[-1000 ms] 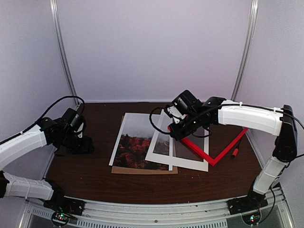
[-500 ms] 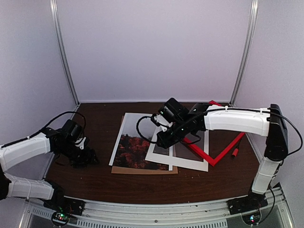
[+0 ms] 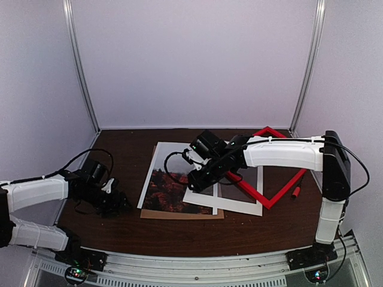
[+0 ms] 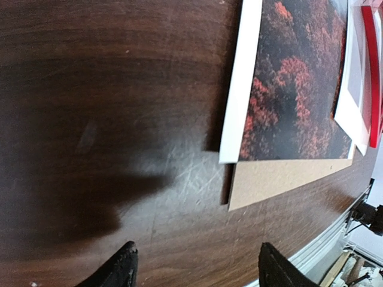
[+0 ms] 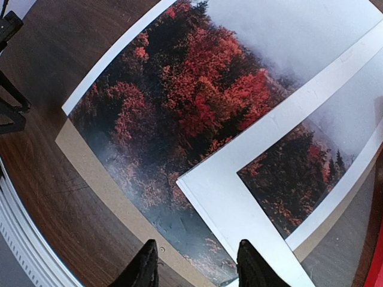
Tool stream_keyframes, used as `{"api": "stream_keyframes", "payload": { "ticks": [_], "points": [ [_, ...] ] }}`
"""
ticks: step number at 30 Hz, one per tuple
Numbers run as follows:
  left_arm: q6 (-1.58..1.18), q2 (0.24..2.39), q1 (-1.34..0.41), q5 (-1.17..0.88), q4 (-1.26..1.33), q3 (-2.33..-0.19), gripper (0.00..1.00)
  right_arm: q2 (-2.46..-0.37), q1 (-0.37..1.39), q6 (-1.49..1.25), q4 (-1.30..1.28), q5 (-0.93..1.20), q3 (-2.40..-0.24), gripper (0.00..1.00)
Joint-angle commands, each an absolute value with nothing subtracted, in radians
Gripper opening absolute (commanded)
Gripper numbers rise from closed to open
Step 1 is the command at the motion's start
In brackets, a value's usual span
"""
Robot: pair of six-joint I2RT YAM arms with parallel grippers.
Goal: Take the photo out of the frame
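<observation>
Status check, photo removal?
Left gripper open, right gripper open, both empty. Photo out of frame, flat on backing board. White mat overlaps one side.

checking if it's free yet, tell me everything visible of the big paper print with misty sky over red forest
The rectangular paper photo shows misty grey-white sky above red-orange forest, with white side borders. It lies flat, outside the red frame, on a brown backing board showing along its near edge. A white windowed mat overlaps its right part.

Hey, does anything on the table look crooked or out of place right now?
Yes. The white mat lies skewed across the photo on its right side, the red frame sits turned cornerwise over the mat, and a small red piece lies loose beside it.
</observation>
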State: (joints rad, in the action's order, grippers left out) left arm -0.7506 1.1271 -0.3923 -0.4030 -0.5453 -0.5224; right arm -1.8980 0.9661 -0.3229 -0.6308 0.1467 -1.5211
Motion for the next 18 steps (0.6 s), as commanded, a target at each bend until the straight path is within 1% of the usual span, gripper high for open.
{"api": "stream_keyframes", "payload": {
  "ticks": [1, 7, 16, 18],
  "points": [
    [-0.789, 1.206, -0.383, -0.482, -0.339, -0.500, 0.68, -1.952, 0.982, -0.337, -0.596, 0.188, -1.573, 0.43],
    [-0.790, 1.315, -0.375, -0.511, -0.196, -0.524, 0.66, -2.022, 0.992, -0.358, -0.553, 0.261, -1.613, 0.37],
    [-0.720, 1.470, -0.350, -0.527, -0.169, -0.591, 0.62, -2.149, 0.994, -0.359, -0.566, 0.258, -1.671, 0.33],
    [-0.705, 1.495, -0.341, -0.558, -0.166, -0.603, 0.60, -2.175, 0.993, -0.348, -0.579, 0.255, -1.680, 0.32]
  ]
}}
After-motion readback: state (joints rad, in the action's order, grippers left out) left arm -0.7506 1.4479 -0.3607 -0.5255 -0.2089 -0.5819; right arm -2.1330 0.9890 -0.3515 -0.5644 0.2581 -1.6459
